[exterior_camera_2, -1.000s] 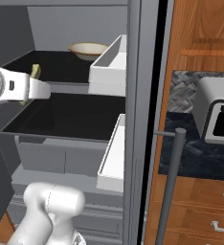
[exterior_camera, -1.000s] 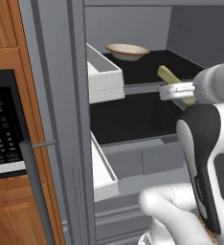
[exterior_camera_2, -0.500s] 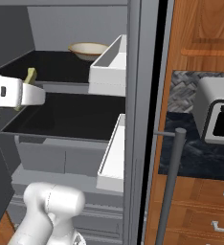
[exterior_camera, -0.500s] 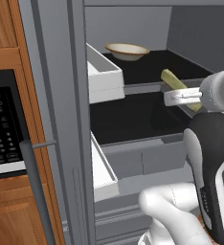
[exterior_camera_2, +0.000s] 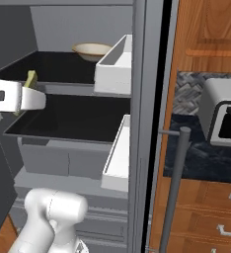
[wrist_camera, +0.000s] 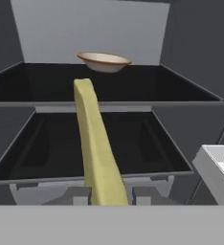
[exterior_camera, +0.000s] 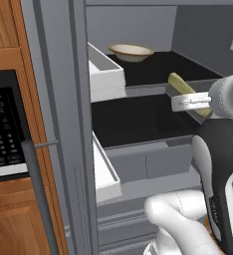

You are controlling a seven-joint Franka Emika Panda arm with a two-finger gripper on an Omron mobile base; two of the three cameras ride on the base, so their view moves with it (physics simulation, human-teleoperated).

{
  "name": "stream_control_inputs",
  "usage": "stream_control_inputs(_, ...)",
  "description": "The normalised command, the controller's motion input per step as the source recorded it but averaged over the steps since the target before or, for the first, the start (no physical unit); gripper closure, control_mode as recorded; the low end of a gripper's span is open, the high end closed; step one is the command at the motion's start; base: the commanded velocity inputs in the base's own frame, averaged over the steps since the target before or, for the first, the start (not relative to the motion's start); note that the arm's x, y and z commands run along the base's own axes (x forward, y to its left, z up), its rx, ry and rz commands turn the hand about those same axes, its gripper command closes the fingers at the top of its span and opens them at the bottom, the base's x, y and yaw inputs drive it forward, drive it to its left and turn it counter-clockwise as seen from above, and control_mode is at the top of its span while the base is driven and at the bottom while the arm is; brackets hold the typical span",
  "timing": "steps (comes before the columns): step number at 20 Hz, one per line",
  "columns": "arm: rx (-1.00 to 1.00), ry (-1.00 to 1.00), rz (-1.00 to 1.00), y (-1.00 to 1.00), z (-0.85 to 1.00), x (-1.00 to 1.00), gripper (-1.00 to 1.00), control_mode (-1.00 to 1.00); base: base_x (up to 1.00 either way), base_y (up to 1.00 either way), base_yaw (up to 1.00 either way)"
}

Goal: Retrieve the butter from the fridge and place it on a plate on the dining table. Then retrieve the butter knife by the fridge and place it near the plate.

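butter (wrist_camera: 97, 148): pale yellow-green | bowl (wrist_camera: 104, 61): beige (white inside) | fridge (exterior_camera: 58, 99): matte grey, black shelves
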Motion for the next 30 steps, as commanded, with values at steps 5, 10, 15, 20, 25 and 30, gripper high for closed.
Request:
stream_control_inputs(5, 0.0, 0.0, 0.0, 0.0, 0.0, 0.0, 1.0, 1.0, -0.75, 0.01, 0.0)
stream_control_inputs(10, 0.0, 0.0, 0.0, 0.0, 0.0, 0.0, 1.0, 1.0, -0.77, 0.11, -0.04)
stream_control_inputs(15, 0.0, 0.0, 0.0, 0.0, 0.0, 0.0, 1.0, 1.0, -0.6, 0.18, -0.15)
stream_control_inputs(20, 0.0, 0.0, 0.0, 0.0, 0.0, 0.0, 1.0, 1.0, -0.52, 0.24, -0.24)
stream_control_inputs(25, 0.0, 0.0, 0.0, 0.0, 0.0, 0.0, 1.0, 1.0, -0.44, 0.17, -0.42)
stream_control_inputs(30, 0.0, 0.0, 0.0, 0.0, 0.0, 0.0, 1.0, 1.0, -0.22, 0.04, -0.51)
